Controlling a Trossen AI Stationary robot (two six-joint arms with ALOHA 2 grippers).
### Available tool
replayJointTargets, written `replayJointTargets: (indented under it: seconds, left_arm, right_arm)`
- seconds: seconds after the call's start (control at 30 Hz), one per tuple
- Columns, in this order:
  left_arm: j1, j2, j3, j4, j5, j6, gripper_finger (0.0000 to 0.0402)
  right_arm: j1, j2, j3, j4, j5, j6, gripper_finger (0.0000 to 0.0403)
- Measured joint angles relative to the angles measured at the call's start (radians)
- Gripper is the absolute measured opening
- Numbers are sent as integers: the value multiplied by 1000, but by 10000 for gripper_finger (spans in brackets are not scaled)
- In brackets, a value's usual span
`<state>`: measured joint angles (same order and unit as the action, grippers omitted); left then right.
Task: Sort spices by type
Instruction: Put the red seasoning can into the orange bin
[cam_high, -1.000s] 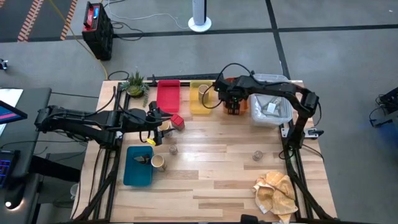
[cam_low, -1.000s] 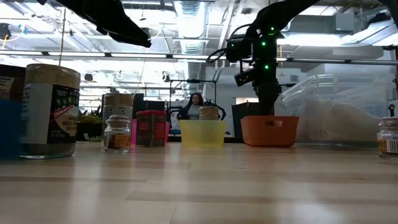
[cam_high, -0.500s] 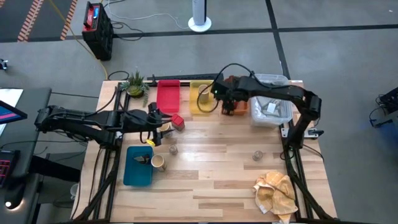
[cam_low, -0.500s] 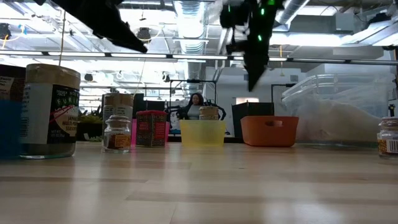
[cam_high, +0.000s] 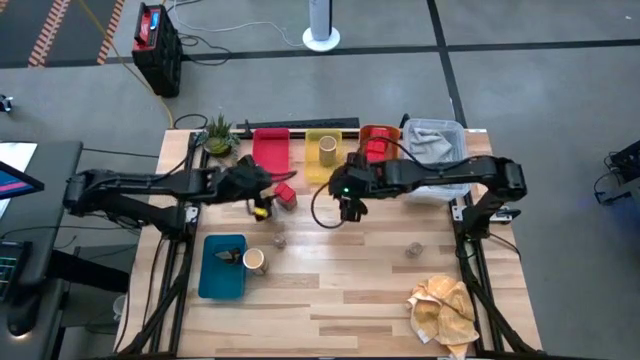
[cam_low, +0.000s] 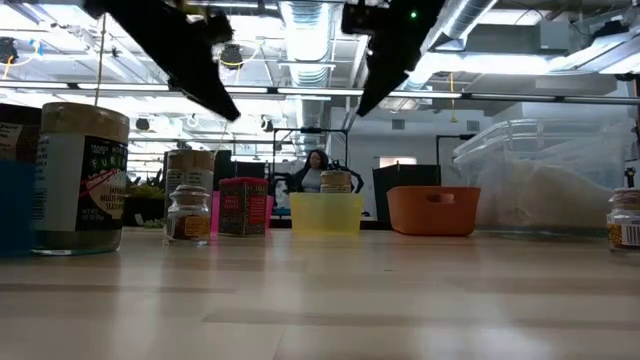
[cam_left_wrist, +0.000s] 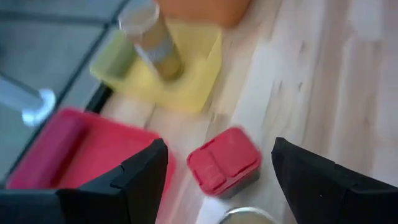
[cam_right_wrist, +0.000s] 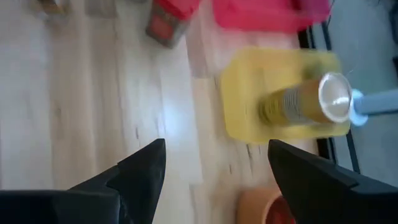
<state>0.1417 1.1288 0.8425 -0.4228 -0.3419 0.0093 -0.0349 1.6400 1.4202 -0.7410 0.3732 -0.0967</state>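
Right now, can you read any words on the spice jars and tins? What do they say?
No word can be read for sure.
Big tan canister: its dark label has white lettering, too blurred to read.
Red tin: its print is too small to read.
Small glass jar: no print readable.
Jar at the right edge: its white label is too small to read.

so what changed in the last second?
The right pincer left the orange tray, where a red tin now shows, and swung out over the table, open and empty. The left pincer, open, shifted slightly toward the red tin on the table. Cylinder in the yellow tray, jars and cloth stayed put.
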Motion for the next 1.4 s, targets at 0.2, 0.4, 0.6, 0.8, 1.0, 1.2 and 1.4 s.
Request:
replayJointTargets:
  seconds: [0.2,0.4,0.6,0.8,1.0,1.2,1.4]
  left_arm:
    - [51,214,160,-146,53,56,277]
    - [70,377,289,-256,51,89,277]
    - [88,469,310,-252,49,109,277]
    - [88,526,310,-55,49,157,277]
    - [58,524,319,228,134,223,277]
    - [33,489,399,176,180,256,277]
    - [-33,326,294,220,148,232,277]
  right_arm:
    - [23,-178,-147,172,151,20,317]
    - [58,-371,-298,388,170,20,317]
    - [96,-489,-464,496,177,22,317]
    - [106,-539,-532,541,202,14,317]
    - [125,-570,-535,534,205,46,317]
    - [161,-565,-538,521,205,78,317]
    - [141,-501,-548,531,205,149,317]
